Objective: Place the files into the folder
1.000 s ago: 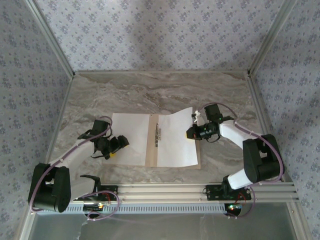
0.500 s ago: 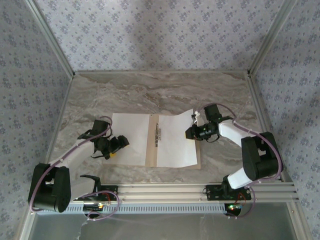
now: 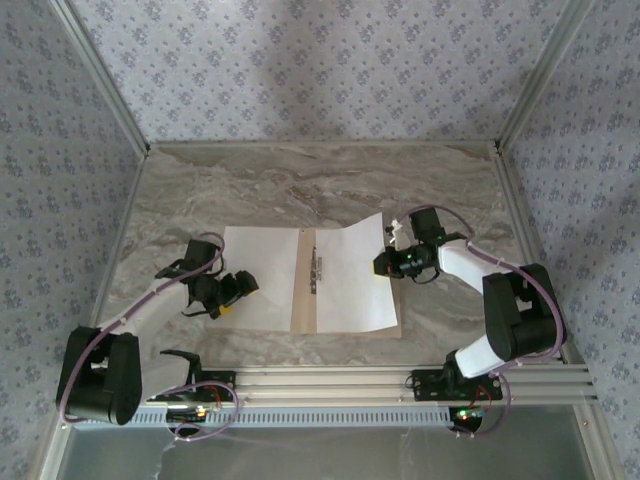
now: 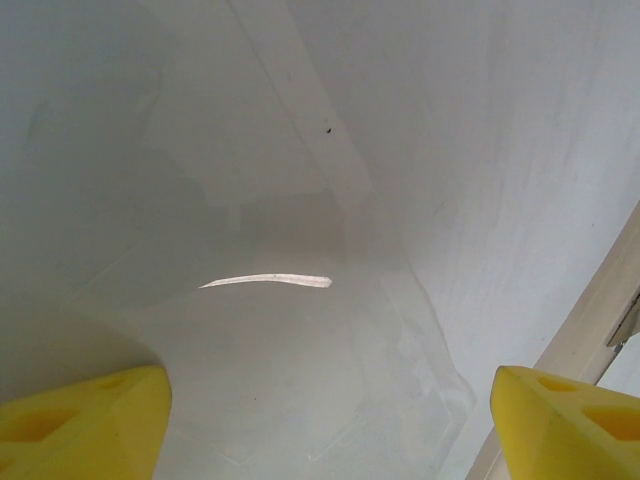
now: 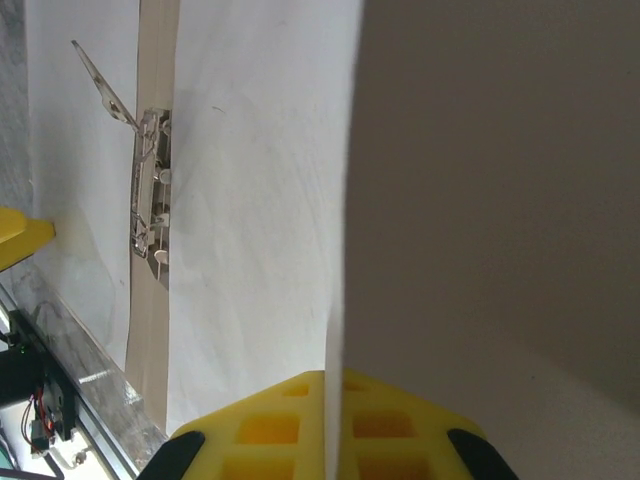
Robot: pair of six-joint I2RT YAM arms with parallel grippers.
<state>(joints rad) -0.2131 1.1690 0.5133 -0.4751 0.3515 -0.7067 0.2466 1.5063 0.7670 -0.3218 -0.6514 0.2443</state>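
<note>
The tan folder [image 3: 303, 300] lies open on the table, its dark metal clip [image 5: 150, 190] on the spine. One white sheet [image 3: 262, 275] covers its left half. My left gripper [image 3: 236, 290] hovers low over this sheet [image 4: 300, 150], open, its yellow fingertips [image 4: 90, 420] wide apart with nothing between them. A second white sheet [image 3: 348, 280] lies on the right half. My right gripper [image 3: 386, 263] is shut on that sheet's right edge, which curls up off the folder. In the right wrist view the sheet [image 5: 260, 200] runs edge-on into the shut gripper [image 5: 330, 420].
Marble tabletop [image 3: 300, 185] stretches behind the folder to the patterned walls. An aluminium rail [image 3: 400, 385] runs along the near edge by the arm bases. The folder's tan edge [image 4: 600, 330] shows to the right of the left gripper.
The right gripper has shifted very slightly while holding the right sheet's raised edge. The left arm has not moved.
</note>
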